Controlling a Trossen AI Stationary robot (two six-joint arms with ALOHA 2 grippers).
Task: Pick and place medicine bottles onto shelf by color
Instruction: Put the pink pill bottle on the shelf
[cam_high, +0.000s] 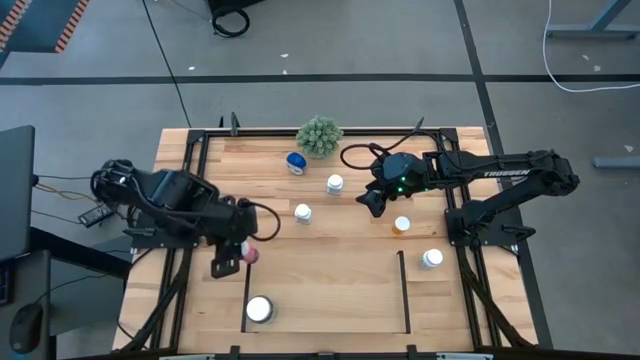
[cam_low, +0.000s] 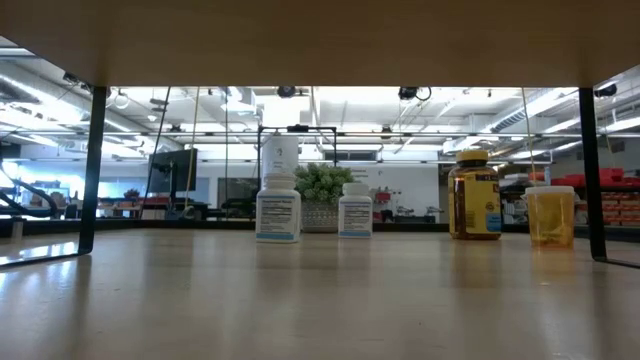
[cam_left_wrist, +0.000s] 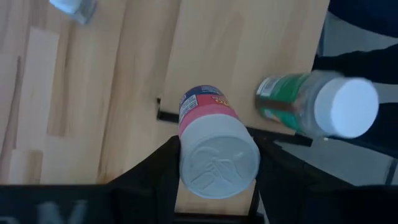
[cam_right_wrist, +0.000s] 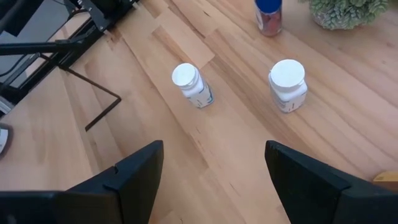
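Closest to the left wrist camera was a pink-labelled bottle (cam_left_wrist: 214, 152) with a pale embossed cap, clamped between the dark fingers (cam_left_wrist: 158, 168) of the left gripper (cam_left_wrist: 217, 177), one finger pressed against each side of it. Just past those fingers, a thin black strip (cam_left_wrist: 166, 116) of the shelf crossed the wood beneath the bottle. Beside the held bottle, a little farther out, stood a green-labelled bottle (cam_left_wrist: 311, 102) with a white cap, at the edge of the board. From above, the left gripper (cam_high: 228, 262) sat over the left strip of the shelf (cam_high: 403, 290), with the pink bottle (cam_high: 250, 255) at its tip and the green-labelled bottle's white cap (cam_high: 259, 309) nearer the front edge, right by the strip.

The right gripper (cam_high: 372, 203) hung over the middle of the table, its two fingers (cam_right_wrist: 134, 174) spread well apart with only bare wood between them. Ahead of those fingers stood two white-capped bottles (cam_right_wrist: 193, 84) (cam_right_wrist: 288, 84), apart from each other. Beyond them were a blue-capped bottle (cam_right_wrist: 268, 14) and the green spiky plant (cam_right_wrist: 345, 11). In the overhead view an amber bottle (cam_high: 402, 225) stood just beside the right gripper toward the front, and another white-capped bottle (cam_high: 432, 258) stood farther on, near the shelf's right strip.
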